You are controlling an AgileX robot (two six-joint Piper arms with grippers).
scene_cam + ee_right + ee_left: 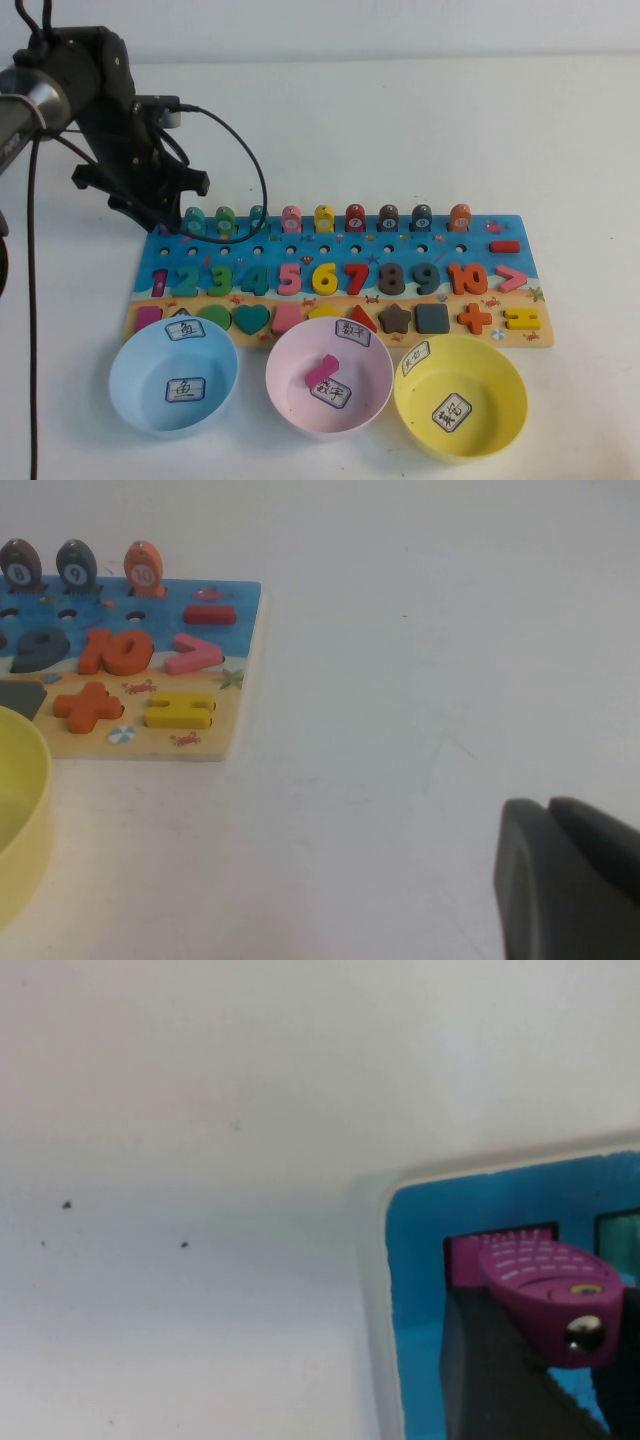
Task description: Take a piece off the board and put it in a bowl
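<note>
The board (520, 262) lies across the table's middle. My left gripper (165, 222) is down at its far left corner. In the left wrist view the gripper (548, 1305) is part open around the magenta piece (545, 1290), which leans over its dark slot in the board's blue corner (420, 1260). The piece is hidden behind the gripper in the high view. The light blue bowl (135, 400) stands in front of the board's left end, empty but for its labels. My right gripper (550, 815) is shut and empty over bare table, right of the board's end (215, 735), out of the high view.
A pink bowl (290, 400) holding a magenta block (322, 369) and a yellow bowl (500, 420) stand right of the blue one. Several other pegs (325, 218) line the board's far edge. The left arm's cable (255, 170) loops over the board's far left.
</note>
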